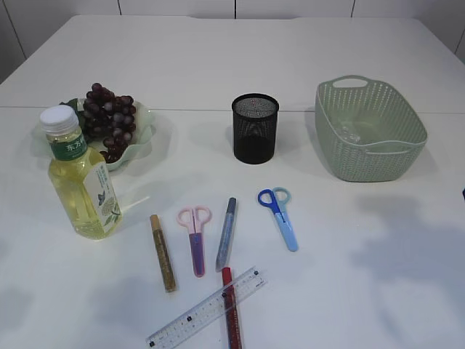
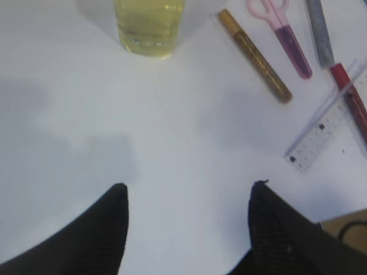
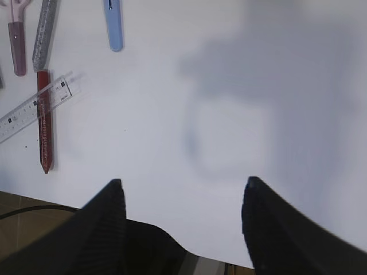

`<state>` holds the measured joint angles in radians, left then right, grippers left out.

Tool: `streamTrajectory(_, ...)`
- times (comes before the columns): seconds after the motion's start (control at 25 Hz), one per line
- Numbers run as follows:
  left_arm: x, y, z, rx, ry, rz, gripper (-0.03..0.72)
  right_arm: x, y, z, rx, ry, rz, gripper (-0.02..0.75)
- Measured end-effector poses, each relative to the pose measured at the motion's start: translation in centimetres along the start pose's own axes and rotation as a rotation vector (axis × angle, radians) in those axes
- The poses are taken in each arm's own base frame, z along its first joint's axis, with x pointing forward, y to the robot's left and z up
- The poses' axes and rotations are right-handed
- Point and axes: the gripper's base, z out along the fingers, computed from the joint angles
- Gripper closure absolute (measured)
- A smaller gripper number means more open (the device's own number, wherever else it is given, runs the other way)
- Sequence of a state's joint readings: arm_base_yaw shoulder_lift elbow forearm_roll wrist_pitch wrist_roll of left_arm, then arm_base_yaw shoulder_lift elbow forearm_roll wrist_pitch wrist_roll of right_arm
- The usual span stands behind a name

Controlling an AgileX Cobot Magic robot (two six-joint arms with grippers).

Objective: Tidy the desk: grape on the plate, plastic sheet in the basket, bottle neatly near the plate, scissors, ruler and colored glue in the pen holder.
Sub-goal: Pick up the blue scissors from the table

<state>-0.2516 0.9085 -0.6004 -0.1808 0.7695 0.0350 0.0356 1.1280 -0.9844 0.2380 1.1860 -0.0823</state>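
we take the pen holder [image 1: 255, 128] as our landmark. in front of it the loose stationery lies fanned on the table [image 1: 363, 254]: the gold glue [image 1: 163, 252], pink scissors [image 1: 195, 238] and silver glue [image 1: 226, 233] run lengthways toward it, the blue scissors [image 1: 279, 216] slant away to its front right, and nearest the table's front edge the ruler [image 1: 205, 308] lies diagonally across the red glue [image 1: 231, 310].

our left gripper [image 2: 188, 192] hangs with jaws spread wide and holds nothing, over bare table; the gold glue [image 2: 254, 55] lies ahead of it and to the right, its long axis slanting across the view. our right gripper [image 3: 180, 186] is likewise wide and empty, with the red glue [image 3: 44, 119] and ruler [image 3: 35, 113] ahead to its left. we judge either arm could start on the stationery, the left one seeming closer to the ruler.

left of the pen holder the grapes [image 1: 107, 116] already sit on the plate [image 1: 142, 138], and the bottle [image 1: 80, 176] stands upright just in front of that plate. right of it the basket [image 1: 368, 129] seems to hold something clear; we cannot tell what.

the bottle's green label carries white characters too small for us to read; the ruler's scale marks are illegible.
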Motion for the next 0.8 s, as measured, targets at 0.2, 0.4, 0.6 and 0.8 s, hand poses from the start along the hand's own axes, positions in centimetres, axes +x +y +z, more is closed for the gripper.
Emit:
streamTrajectory(0.2, 0.4, -0.4, -1.3, 0.011, 0.198, 0.011, 0.211, 0.0, 0.0, 0.0, -0.002, 0.004, 0.024, 0.253)
streamTrajectory(0.4, 0.3, -0.4, -1.5, 0.012, 0.210, 0.012, 0.211, 0.0, 0.3, 0.0, -0.033, 0.004, 0.061, 0.279)
streamTrajectory(0.6, 0.2, -0.4, -1.5, 0.015, 0.193, 0.009, 0.225, -0.8, 1.4, -1.2, -0.057, -0.039, 0.051, 0.280)
streamTrajectory(0.8, 0.1, -0.6, -1.5, 0.033, 0.190, -0.004, 0.237, -2.5, 4.1, -1.5, -0.029, -0.038, -0.012, 0.281)
